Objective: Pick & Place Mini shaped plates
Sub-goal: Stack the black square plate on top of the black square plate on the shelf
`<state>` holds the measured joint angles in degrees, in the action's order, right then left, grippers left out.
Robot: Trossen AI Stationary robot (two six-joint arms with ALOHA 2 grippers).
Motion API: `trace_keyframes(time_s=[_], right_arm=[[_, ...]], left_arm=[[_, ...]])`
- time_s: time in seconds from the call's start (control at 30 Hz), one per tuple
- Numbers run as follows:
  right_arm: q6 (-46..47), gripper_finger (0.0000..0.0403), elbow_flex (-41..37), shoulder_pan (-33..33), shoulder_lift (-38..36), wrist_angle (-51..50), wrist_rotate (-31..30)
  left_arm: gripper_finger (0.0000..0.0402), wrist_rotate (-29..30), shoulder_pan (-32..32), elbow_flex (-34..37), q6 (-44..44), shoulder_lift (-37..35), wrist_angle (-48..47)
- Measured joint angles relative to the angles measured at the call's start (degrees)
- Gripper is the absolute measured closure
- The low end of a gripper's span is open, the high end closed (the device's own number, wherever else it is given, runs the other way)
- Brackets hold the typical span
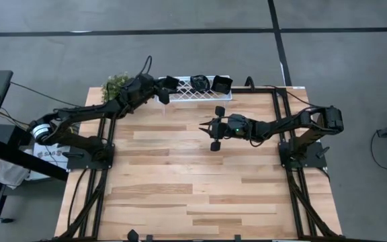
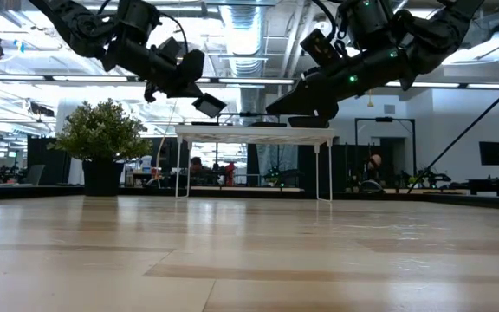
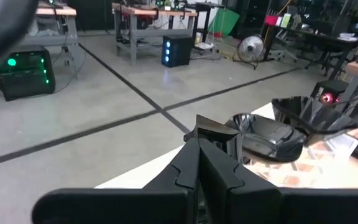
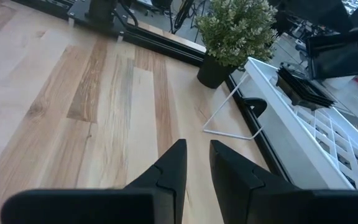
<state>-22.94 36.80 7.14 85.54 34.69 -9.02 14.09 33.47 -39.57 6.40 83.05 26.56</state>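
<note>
A square plate (image 1: 162,95) is held pinched in the left gripper (image 1: 160,93), lifted off the rack's (image 1: 190,95) nine o'clock end; letting go of it there is judged next. Other plates (image 1: 199,82) sit on the rack. The right gripper (image 1: 203,127), slightly parted and empty, waits at table centre. The low view shows the plate held airborne.

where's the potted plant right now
High view: the potted plant sits at the table's far left corner, beside the white rack's left end, under the left arm.
</note>
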Motion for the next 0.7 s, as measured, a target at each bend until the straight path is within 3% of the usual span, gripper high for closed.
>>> trace_keyframes(time_s=[0.53,0.7], right_arm=[[0.0,0.0338,0.0,0.0,0.0,0.26,0.0],[0.0,0.0338,0.0,0.0,0.0,0.46,0.0]], left_arm=[[0.0393,0.98,0.39,0.04,1.17,0.98,-0.84],[0.0369,0.98,0.39,0.04,0.01,0.98,-0.85]])
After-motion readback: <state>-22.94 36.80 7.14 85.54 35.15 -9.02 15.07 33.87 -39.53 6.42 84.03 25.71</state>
